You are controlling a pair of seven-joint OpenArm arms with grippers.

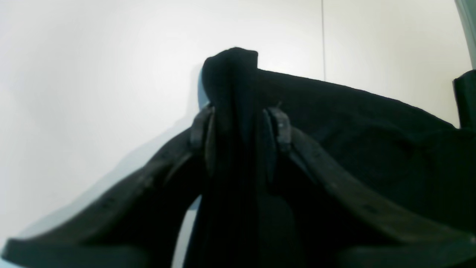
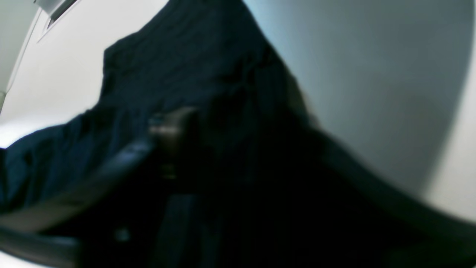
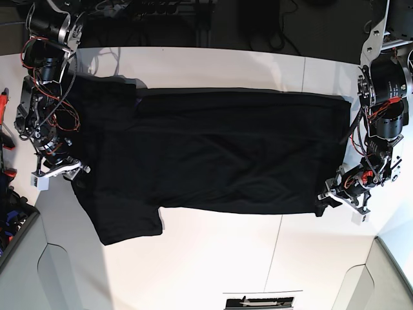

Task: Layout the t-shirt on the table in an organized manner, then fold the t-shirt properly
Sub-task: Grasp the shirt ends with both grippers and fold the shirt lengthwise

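The black t-shirt point(image 3: 226, 155) lies spread flat across the white table point(image 3: 226, 258), its sleeves toward the left of the base view. In that view my left gripper point(image 3: 326, 201) sits at the shirt's near right hem corner. The left wrist view shows this gripper point(image 1: 240, 123) closing on a ridge of the t-shirt point(image 1: 372, 130) standing up between its fingers point(image 1: 279, 126). At the shirt's left end, above the near sleeve, is my right gripper point(image 3: 76, 173). Its wrist view is blurred, with the t-shirt point(image 2: 186, 56) bunched between the fingers point(image 2: 171, 130) and filling the gap.
Grey angled panels point(image 3: 32, 271) flank the table's near corners. A thin dark seam point(image 3: 274, 248) crosses the tabletop in front of the shirt. Cables and dark equipment point(image 3: 181, 19) line the back edge. A printed label point(image 3: 258, 301) lies at the front edge.
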